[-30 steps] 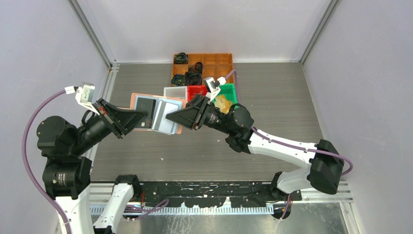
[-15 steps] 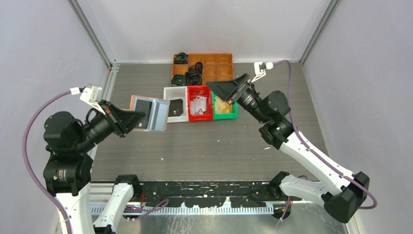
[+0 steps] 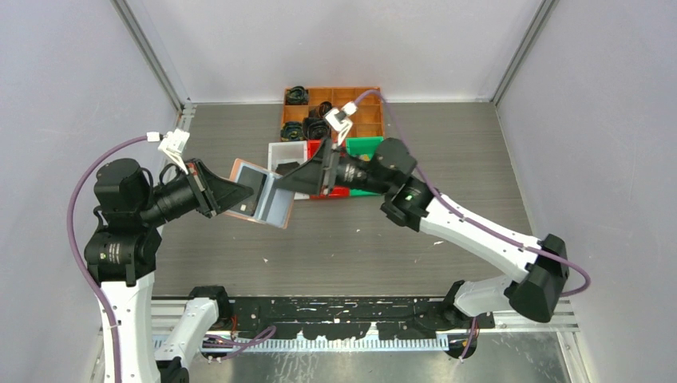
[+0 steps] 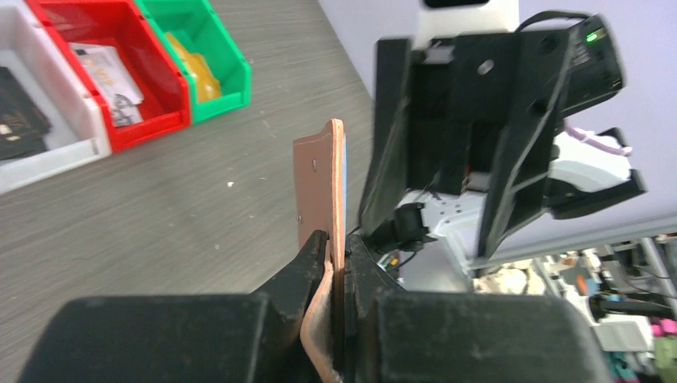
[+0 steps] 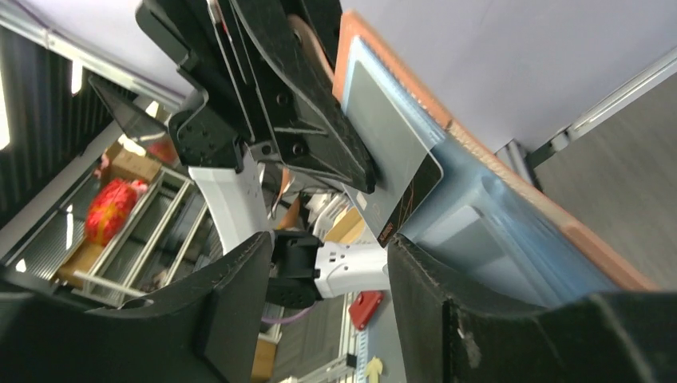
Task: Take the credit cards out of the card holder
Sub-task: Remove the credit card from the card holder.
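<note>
The card holder (image 3: 259,195) is up in the air above the worktop (image 3: 343,239), a bit to the 9 o'clock side of the middle; its grey-blue pocket side faces up and toward the right arm, and its tan-pink back shows edge-on in the left wrist view (image 4: 323,179). The left claw (image 3: 231,193) is clamped tight on the holder's end at 9 o'clock; its two fingers (image 4: 307,267) pinch the tan edge with no gap. A dark card (image 3: 251,188) sits in the pocket face, with one corner sticking out past the left claw in the right wrist view (image 5: 395,155). The right claw (image 3: 297,180) points at the holder from 3 o'clock, right next to its pocket side; its fingers (image 5: 239,295) are spread wide apart with nothing between them.

Behind the holder, toward 12 o'clock, three little bins stand in a row; the white bin (image 3: 283,152) has a black card (image 4: 16,112) in it; the red bin (image 4: 120,68) has a pale card; the green bin (image 4: 209,56) has a yellow one. Further back at 12 o'clock is an orange tray (image 3: 363,108) with black coiled bundles (image 3: 315,128).
</note>
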Controlling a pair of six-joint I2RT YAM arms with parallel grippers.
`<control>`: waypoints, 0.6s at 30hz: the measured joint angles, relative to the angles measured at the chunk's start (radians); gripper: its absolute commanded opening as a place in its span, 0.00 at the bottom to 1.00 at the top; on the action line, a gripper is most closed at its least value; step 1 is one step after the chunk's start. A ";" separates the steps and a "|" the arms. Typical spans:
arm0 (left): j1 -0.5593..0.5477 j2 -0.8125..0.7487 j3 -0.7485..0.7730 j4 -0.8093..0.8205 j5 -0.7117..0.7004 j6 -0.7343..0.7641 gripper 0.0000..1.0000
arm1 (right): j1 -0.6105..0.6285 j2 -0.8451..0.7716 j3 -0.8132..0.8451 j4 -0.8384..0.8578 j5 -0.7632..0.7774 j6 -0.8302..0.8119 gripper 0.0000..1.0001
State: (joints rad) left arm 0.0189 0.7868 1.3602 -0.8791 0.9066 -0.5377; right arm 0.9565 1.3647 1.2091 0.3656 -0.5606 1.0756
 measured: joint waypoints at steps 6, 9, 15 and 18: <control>0.000 -0.002 -0.007 0.032 0.033 -0.037 0.00 | 0.042 0.041 0.029 -0.018 -0.033 -0.001 0.59; 0.000 -0.011 -0.008 0.035 0.033 -0.036 0.00 | 0.043 0.041 0.053 -0.071 -0.023 -0.023 0.57; 0.000 -0.028 -0.008 0.047 0.028 -0.049 0.00 | 0.045 0.040 0.092 -0.168 0.021 -0.080 0.57; 0.000 -0.028 -0.008 0.061 0.028 -0.070 0.00 | 0.047 0.039 0.094 -0.177 0.037 -0.092 0.57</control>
State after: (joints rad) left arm 0.0193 0.7589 1.3525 -0.8177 0.9344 -0.6075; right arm 1.0035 1.4033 1.3029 0.1890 -0.5232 0.9836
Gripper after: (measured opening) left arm 0.077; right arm 0.573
